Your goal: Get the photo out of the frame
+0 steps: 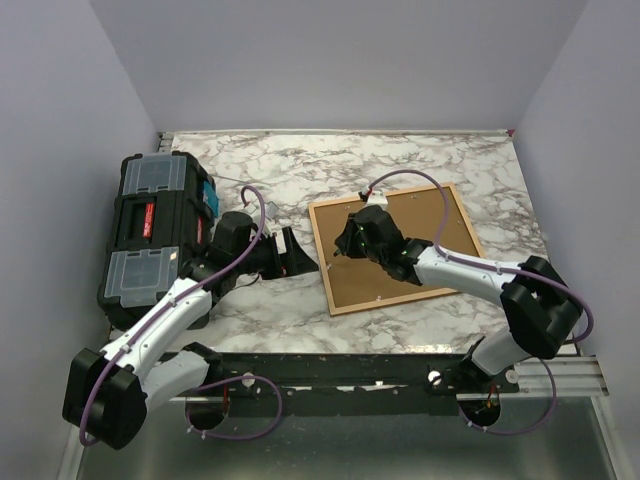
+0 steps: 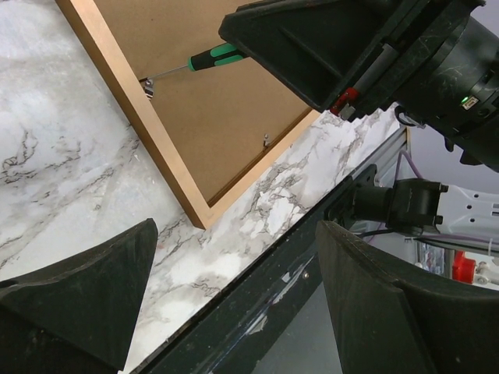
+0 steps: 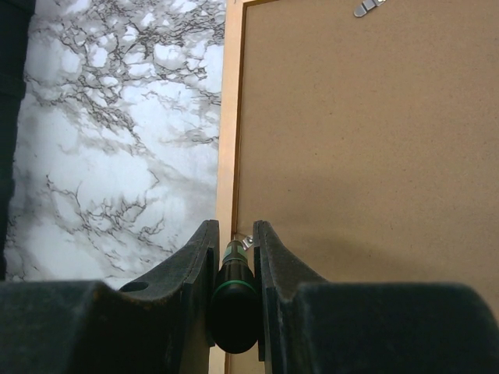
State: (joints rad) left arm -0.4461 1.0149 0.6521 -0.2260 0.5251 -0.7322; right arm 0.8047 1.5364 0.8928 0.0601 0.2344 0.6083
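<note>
Green screwdriver (image 3: 232, 312) tight in right hand (image 3: 234, 228)

Left arm (image 1: 160, 325) and right arm (image 1: 465, 270): white shells, black joints, looping purple cables (image 1: 420, 176); left gripper (image 2: 234, 257) and right gripper (image 3: 234, 234) black.

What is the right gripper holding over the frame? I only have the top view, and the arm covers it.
Observer: A screwdriver with a black and green handle, clamped between the fingers of the right gripper.
Operator: Where is its tip?
Observer: In the left wrist view it is at a small metal clip on the inner edge of the frame, beside the brown backing board.
Operator: Is the left gripper holding anything?
Observer: No. The left gripper is open with nothing between its fingers, over the table near the frame's corner.
</note>
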